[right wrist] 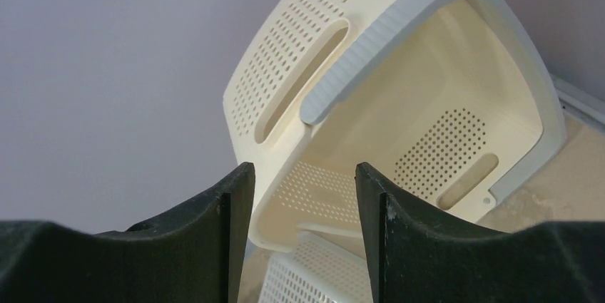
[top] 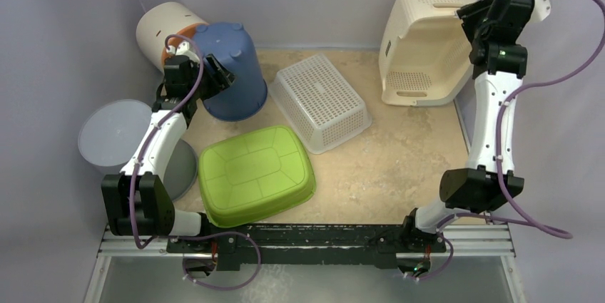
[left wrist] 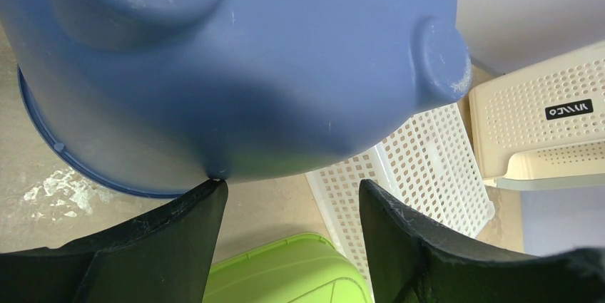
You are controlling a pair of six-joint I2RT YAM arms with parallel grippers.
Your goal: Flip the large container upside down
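Observation:
The large cream perforated basket (top: 421, 39) stands tipped on its side at the back right, its opening facing front-right; it fills the right wrist view (right wrist: 399, 103). My right gripper (top: 467, 14) is open at the basket's upper rim, and a rim corner shows between the fingers (right wrist: 303, 167). I cannot tell whether it touches. My left gripper (top: 221, 75) is open and empty beside an upside-down blue bucket (top: 232, 68). In the left wrist view one fingertip (left wrist: 214, 192) touches the bucket's wall (left wrist: 250, 53).
A white mesh basket (top: 324, 100) lies upside down mid-table, and a green tub (top: 255, 173) lies upside down in front. A white cylindrical bin (top: 168, 32) lies behind the blue bucket. A grey round container (top: 114, 132) sits at the left edge. Walls close in the back and sides.

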